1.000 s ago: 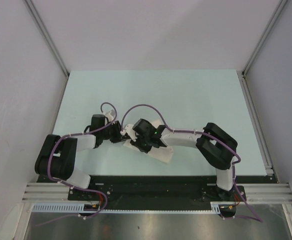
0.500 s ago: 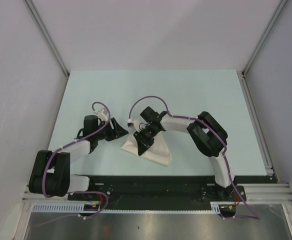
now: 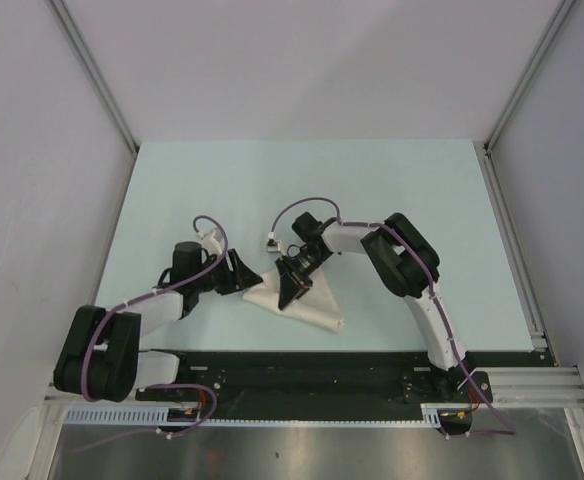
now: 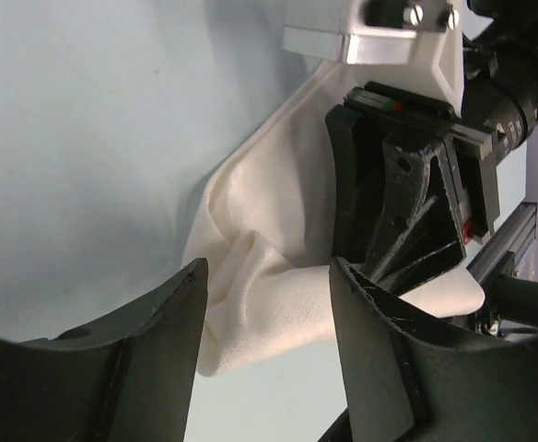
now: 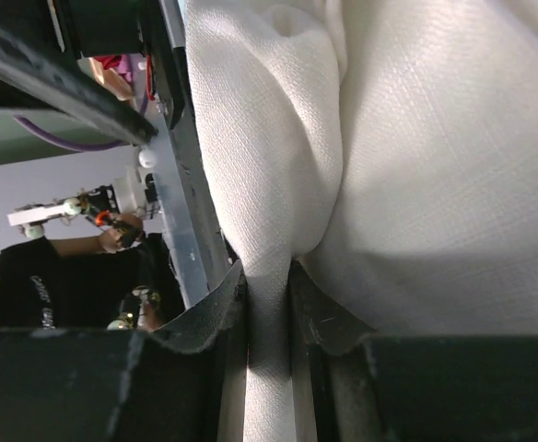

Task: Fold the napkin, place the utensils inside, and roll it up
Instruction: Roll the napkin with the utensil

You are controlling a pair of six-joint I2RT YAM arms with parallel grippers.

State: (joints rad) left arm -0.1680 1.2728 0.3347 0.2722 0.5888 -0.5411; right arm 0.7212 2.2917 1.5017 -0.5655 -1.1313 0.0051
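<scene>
The napkin (image 3: 302, 300) lies as a bunched, folded white bundle on the pale worktop (image 3: 392, 190), near the front edge and a little left of the centre. It makes a long wedge shape that runs from the middle toward the near right. In the left wrist view the cloth (image 4: 269, 276) shows soft folds and one rounded corner that rests flat on the worktop. No utensil is visible in any view; whether one is inside the folds I cannot tell.

The right tool (image 3: 294, 283) is pressed down on the left part of the napkin. In the right wrist view its two fingers (image 5: 216, 318) stand very close together with a ridge of white cloth (image 5: 278, 184) pinched between them, so it is clenched on the napkin.

The left tool (image 3: 244, 275) is just beside the left edge of the bundle. In its own view its fingers (image 4: 154, 359) stand wide apart, released, with the corner of the napkin seen in the gap between them. They do not grip the cloth.
</scene>
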